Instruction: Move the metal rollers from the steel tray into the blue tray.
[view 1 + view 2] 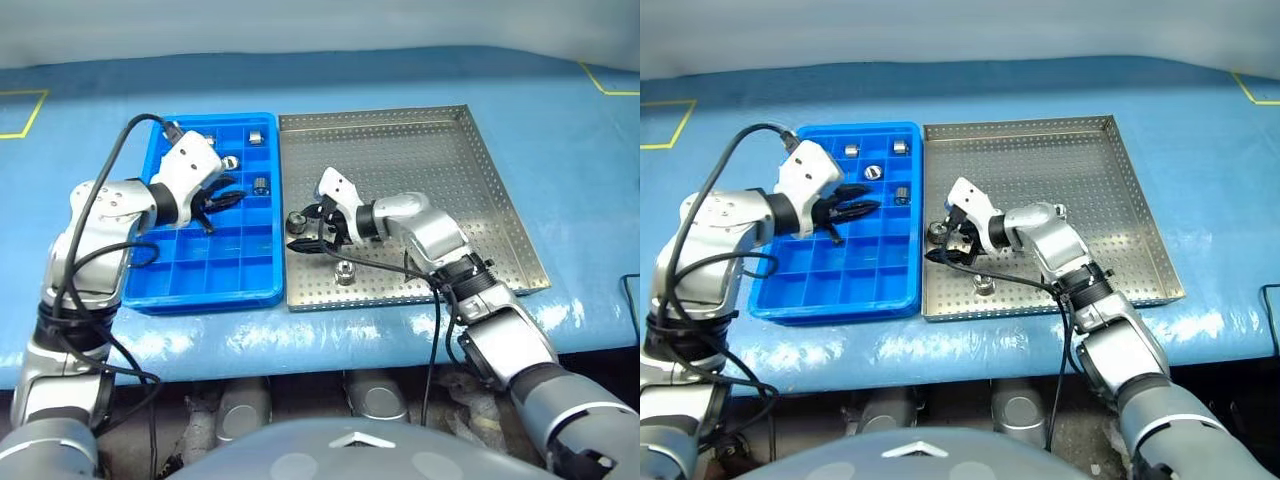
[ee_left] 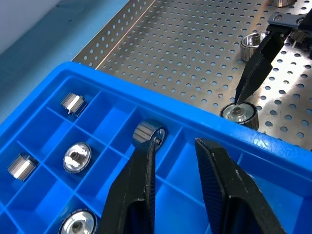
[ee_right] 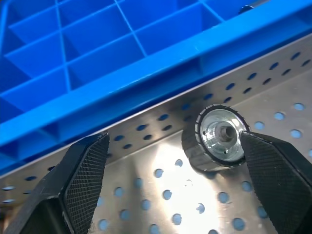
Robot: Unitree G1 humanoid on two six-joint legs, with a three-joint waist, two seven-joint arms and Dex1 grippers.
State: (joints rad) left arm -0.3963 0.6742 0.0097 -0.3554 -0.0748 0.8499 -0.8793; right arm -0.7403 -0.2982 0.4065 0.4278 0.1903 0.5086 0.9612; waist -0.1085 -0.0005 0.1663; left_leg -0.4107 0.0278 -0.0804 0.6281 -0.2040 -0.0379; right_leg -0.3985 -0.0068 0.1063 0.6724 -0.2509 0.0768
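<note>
Presently, the right gripper sits low over the steel tray, close to the tray's rim that adjoins the blue tray. Its two fingers are spread wide and grasp nothing. One metal roller stands upright on the perforated floor between the fingers, hard against one finger and well apart from the other. From the head views, this roller lies at the fingertips, next to the tray wall.

A second roller stands on the steel tray near the front rim, just behind the right gripper, toward the robot. A third roller shows in the left wrist view, beyond the right gripper's fingers, further into the steel tray.

The left gripper hovers above the blue tray, over its middle compartments, pointing toward the steel tray. Its fingers are held open, with a clear gap between them, and carry nothing.

Several rollers lie in the blue tray's compartments. One rests just past the left fingertips, in the column nearest the steel tray. Others occupy compartments further out from the left gripper, toward the far end of the blue tray, one roller to a compartment. The two trays stand side by side on the blue table, touching along their long edges.
</note>
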